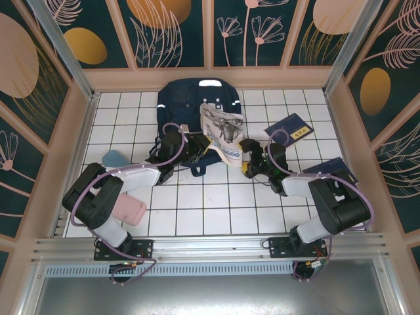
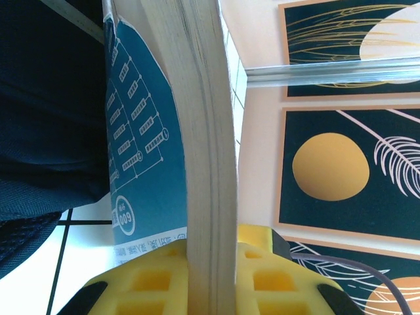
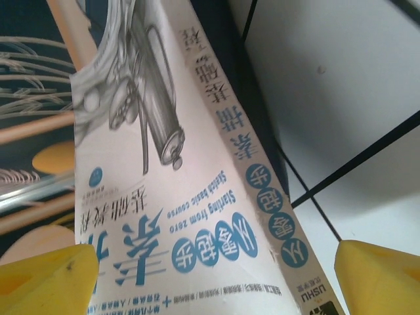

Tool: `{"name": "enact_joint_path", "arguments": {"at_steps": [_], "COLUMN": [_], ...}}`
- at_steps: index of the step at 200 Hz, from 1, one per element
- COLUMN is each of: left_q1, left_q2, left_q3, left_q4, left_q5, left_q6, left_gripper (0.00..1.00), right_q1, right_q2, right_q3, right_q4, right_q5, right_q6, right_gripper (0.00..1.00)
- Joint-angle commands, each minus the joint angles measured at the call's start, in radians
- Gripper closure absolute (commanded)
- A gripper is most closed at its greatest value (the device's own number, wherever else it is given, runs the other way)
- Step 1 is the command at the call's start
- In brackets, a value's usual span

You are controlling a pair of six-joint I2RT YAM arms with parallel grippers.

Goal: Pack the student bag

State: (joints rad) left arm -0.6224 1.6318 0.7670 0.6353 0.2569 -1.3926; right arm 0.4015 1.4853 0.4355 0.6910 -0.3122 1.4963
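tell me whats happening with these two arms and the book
The left gripper is clamped on the page edge of a white drawing book, holding it over the navy backpack. The right gripper is open, a finger on either side of the book, not gripping. The book isn't in the backpack yet. A small blue book and a pink case lie on the table.

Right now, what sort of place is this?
Probably a staged robot test cell: white-tiled table, leaf-print panels on a metal frame, and a bag laid out for packing.
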Motion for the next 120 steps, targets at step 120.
{"name": "enact_joint_path", "arguments": {"at_steps": [120], "left_q1": [-0.022], "left_q2": [-0.037], "left_q3": [0.058], "left_q4": [0.092], "left_q5": [0.015], "left_q6": [-0.036], "left_gripper": [1.00], "right_q1": [0.102], "right_q2": [0.021], "right_q3": [-0.002], "right_q4": [0.321], "right_q5": [0.086], "right_q6": [0.144], "right_gripper": [0.06]}}
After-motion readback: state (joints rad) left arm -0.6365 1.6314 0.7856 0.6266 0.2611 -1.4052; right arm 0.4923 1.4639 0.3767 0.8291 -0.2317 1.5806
